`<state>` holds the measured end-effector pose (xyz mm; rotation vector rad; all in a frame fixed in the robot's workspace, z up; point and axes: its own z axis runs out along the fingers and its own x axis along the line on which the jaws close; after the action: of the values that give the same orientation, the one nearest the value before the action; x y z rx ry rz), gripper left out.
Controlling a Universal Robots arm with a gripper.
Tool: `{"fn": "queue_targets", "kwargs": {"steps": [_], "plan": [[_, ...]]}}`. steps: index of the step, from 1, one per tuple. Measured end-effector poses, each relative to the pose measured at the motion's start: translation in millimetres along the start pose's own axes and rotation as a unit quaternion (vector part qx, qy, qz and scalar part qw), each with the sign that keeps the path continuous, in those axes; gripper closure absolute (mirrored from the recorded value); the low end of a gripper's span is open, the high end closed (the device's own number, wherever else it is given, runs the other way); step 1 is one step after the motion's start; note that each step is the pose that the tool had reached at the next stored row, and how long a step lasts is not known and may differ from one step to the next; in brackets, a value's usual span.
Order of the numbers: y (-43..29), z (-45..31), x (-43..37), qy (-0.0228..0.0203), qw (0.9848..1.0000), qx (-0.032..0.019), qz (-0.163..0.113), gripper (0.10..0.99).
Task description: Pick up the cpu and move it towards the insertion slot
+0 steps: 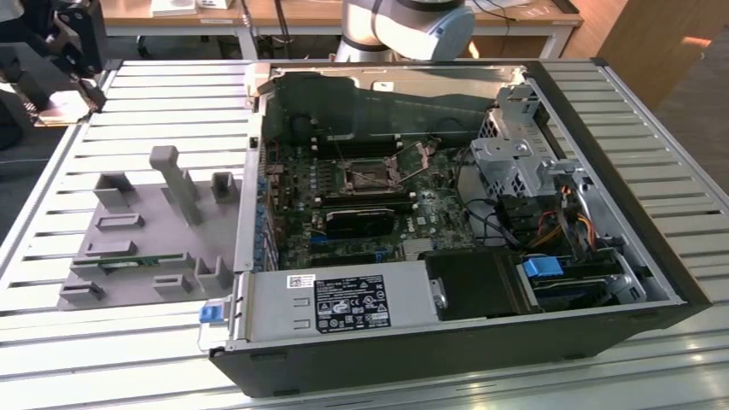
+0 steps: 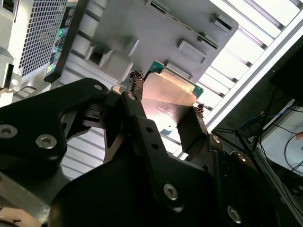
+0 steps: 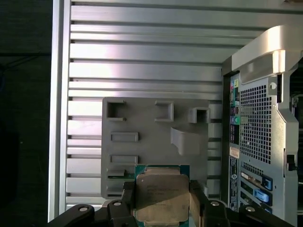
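gripper (image 2: 168, 94): clamped on cpu (image 3: 162, 198) by two opposite edges | cpu: over gray plate (image 3: 156, 127), beside case (image 3: 258, 123) | slot (image 1: 370, 175): inside open case, exterior view's right of plate

Our arm (image 1: 370, 30) is a rounded silver-grey tube that ends in a pale blue joint cap (image 1: 439, 30). In the second wrist view our tool (image 2: 168, 94) is matt black, built of chunky angular links held by round silver screws (image 2: 46, 140). Its two fingers (image 2: 142, 118) are slim black bars with small holes, tipped with rough, brownish textured pads (image 2: 137, 77). In the first wrist view we see black links with silver screws as well.
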<state>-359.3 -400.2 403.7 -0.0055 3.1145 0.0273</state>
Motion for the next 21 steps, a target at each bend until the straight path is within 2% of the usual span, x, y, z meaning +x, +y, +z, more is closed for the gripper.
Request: {"fn": "queue_targets", "kwargs": {"steps": [21], "plan": [[-0.3,2.1,-74.5,0.0003,1.0,0.0,0.0,0.549]]}}
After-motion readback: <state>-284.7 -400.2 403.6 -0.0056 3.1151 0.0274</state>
